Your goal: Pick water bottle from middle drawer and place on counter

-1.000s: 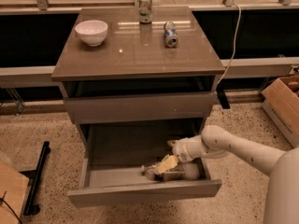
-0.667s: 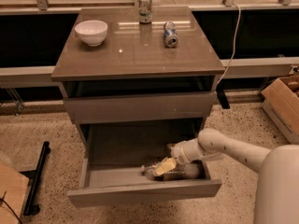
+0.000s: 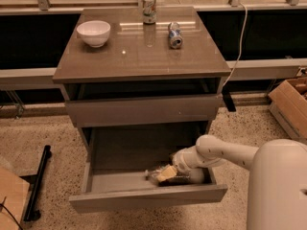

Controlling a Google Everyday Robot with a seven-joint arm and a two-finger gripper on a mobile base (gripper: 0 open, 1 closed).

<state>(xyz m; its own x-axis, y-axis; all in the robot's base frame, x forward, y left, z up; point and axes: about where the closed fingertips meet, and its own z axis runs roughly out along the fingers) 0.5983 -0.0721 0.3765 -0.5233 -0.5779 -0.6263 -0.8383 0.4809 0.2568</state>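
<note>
The middle drawer (image 3: 148, 199) is pulled out at the bottom of the cabinet. The water bottle (image 3: 154, 175) lies on its side in the drawer near the front panel, clear with a dark band. My gripper (image 3: 167, 173) is down inside the drawer right at the bottle, reaching in from the right on the white arm (image 3: 225, 153). The wrist hides part of the bottle. The counter (image 3: 144, 56) is the glossy grey-brown top above.
On the counter stand a white bowl (image 3: 93, 32) at the back left, an upright can (image 3: 149, 7) at the back and a can lying on its side (image 3: 175, 35). The drawer above is slightly open. A cardboard box (image 3: 292, 104) sits at the right, a black bar (image 3: 37, 182) on the floor left.
The gripper stays at the bottle in the drawer. The arm has shifted slightly and my white body fills more of the lower right corner.
</note>
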